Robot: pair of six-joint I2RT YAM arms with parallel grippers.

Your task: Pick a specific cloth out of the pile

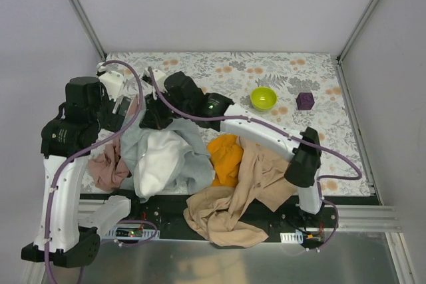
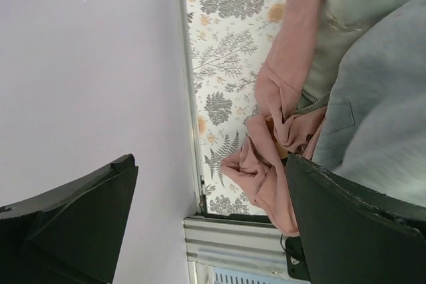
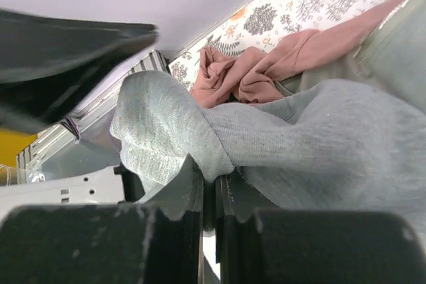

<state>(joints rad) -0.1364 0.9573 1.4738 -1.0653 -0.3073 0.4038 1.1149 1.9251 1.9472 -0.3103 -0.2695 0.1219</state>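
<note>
Right tool (image 3: 212,184) pinches grey garment (image 3: 319,138), well left of cloth (image 1: 225,156); left tool (image 2: 213,217) gapes empty.

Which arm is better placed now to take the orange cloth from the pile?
Probably the left. The left gripper is open and empty beside the pile, while the right gripper is shut on the grey garment. The orange cloth lies in plain view.

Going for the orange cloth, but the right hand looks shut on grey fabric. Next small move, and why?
Probably open the right hand and let the grey garment go: it pinches the wrong fabric, while the orange cloth lies exposed against the tan garment.
</note>
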